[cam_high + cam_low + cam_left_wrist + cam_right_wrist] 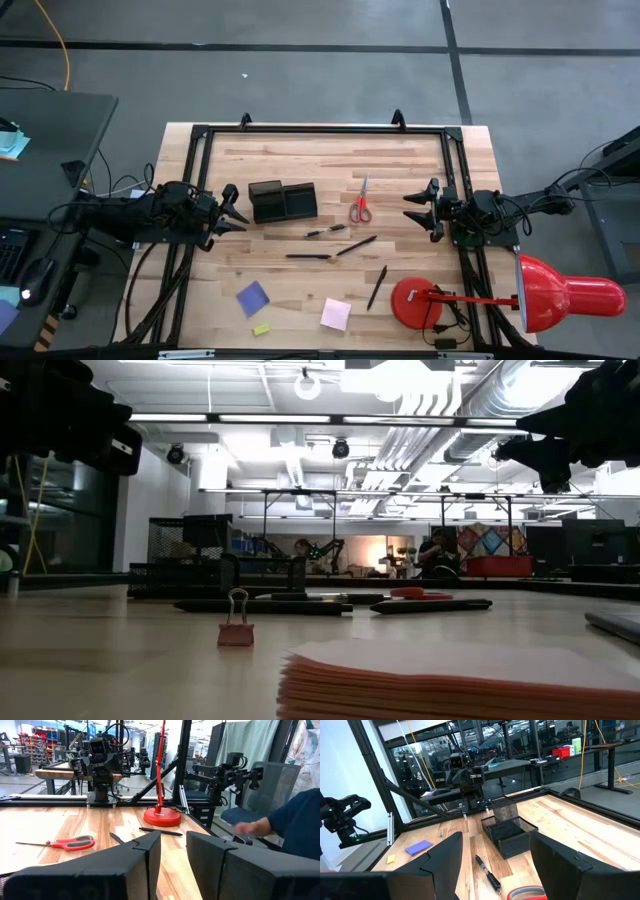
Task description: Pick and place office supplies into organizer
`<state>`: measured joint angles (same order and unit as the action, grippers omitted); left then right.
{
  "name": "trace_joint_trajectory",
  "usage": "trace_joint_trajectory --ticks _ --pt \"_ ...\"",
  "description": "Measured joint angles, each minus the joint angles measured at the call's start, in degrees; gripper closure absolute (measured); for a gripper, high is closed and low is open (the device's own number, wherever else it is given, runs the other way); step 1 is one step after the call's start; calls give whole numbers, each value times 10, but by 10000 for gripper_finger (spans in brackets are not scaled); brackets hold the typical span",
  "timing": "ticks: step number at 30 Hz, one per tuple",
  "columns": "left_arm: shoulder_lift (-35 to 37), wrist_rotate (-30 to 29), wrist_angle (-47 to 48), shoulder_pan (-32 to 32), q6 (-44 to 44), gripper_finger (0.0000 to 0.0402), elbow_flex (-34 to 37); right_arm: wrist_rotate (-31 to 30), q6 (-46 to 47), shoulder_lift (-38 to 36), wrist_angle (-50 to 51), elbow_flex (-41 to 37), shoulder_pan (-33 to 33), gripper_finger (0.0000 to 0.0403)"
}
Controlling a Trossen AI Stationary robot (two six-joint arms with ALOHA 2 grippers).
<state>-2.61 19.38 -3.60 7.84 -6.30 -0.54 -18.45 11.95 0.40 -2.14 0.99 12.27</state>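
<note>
High view. Both arms wait at the bench's two side edges, nothing held. Left gripper stands just off the organizer, its jaws open only a little and empty. Right gripper is spread wide, also empty, near the red-handled scissors. Organizer sits left of centre toward the far edge. Pens lie scattered mid-bench, one just beside the lamp base. Blue-purple note pad, pink note pad and small yellow note pad lie along the near edge. Risk: the pen by the lamp base leaves little room for fingers; a reach there could strike the base.

Low view. Organizer is mesh-walled and looks light. A binder clip stands on the bench in front of it. Pens lie flat on the wood. Risk: thin flat pens may roll or slip out as the jaws close; a hard drop could push the organizer along.

Left wrist view. Narrow gap between the fingers, nothing in it. Scissors and lamp base lie ahead. A person's hand is beyond the bench edge. Risk: jaws must open further before any pick.

Right wrist view. Fingers wide apart, empty; organizer and a pen ahead. Risk: both arms converging on the organizer could collide.
</note>
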Motion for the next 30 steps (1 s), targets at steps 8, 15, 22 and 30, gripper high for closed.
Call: trace_joint_trajectory --ticks 8,15,22,30 --pt "0 0 0 0 0 318 0 0 0 0 0 0 0 178" --pt "0 0 0 0 0 318 0 0 0 0 0 0 0 178" --pt "0 -9 -10 0 16 318 0 0 0 0 0 0 0 180" --pt "0 -11 -49 0 35 318 0 -16 -18 -1 -7 0 0 181"
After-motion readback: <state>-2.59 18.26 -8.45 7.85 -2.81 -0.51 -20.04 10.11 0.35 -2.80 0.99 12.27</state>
